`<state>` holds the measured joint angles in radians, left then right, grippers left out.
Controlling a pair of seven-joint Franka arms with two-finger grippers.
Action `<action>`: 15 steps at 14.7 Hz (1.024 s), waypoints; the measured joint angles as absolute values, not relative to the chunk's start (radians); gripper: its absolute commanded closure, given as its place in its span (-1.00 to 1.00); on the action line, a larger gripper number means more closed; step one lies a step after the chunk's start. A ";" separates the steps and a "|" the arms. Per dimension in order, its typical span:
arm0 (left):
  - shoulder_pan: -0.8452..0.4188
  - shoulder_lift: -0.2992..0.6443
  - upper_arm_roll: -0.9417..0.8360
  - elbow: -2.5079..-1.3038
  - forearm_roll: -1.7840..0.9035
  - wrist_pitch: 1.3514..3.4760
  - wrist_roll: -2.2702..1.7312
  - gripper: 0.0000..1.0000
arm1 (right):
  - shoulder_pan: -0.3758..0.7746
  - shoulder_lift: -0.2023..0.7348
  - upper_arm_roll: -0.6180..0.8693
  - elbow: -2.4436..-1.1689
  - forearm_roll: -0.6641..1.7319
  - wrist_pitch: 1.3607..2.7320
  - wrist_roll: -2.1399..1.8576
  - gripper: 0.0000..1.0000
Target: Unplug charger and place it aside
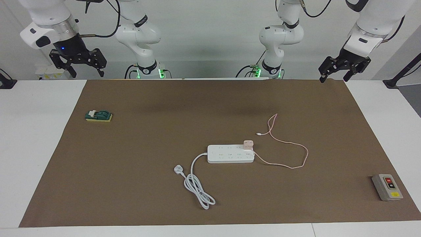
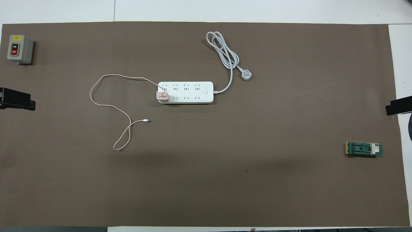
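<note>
Both hands up, open, empty: left hand (image 1: pixel 340 73), right hand (image 1: pixel 79 65). Charger (image 1: pixel 248 144) plugged in.

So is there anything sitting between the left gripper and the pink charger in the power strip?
Nothing visible. The left gripper hangs open high above the mat's left edge, and only bare mat and the charger's own thin cable lie between it and the charger, which is plugged into the power strip.
</note>
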<state>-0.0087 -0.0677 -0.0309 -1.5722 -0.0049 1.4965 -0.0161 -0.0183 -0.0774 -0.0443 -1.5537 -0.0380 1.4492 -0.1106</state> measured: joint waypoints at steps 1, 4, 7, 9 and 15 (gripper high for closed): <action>-0.009 -0.068 -0.031 -1.572 -0.005 1.496 -0.016 -1.00 | -0.018 -0.077 -0.044 -1.554 -0.038 1.449 -0.111 -1.00; -0.009 -0.068 -0.031 -1.572 -0.005 1.496 -0.016 -1.00 | -0.018 -0.077 -0.044 -1.554 -0.038 1.449 -0.111 -1.00; -0.009 -0.068 -0.031 -1.572 -0.005 1.496 -0.016 -1.00 | -0.019 -0.077 -0.045 -1.554 -0.038 1.449 -0.111 -1.00; -0.009 -0.068 -0.031 -1.572 -0.005 1.496 -0.016 -1.00 | -0.019 -0.078 -0.045 -1.554 -0.038 1.445 -0.111 -1.00; -0.009 -0.070 -0.036 -1.593 -0.005 1.499 -0.202 -1.00 | -0.018 -0.083 -0.044 -1.561 -0.032 1.406 -0.092 -1.00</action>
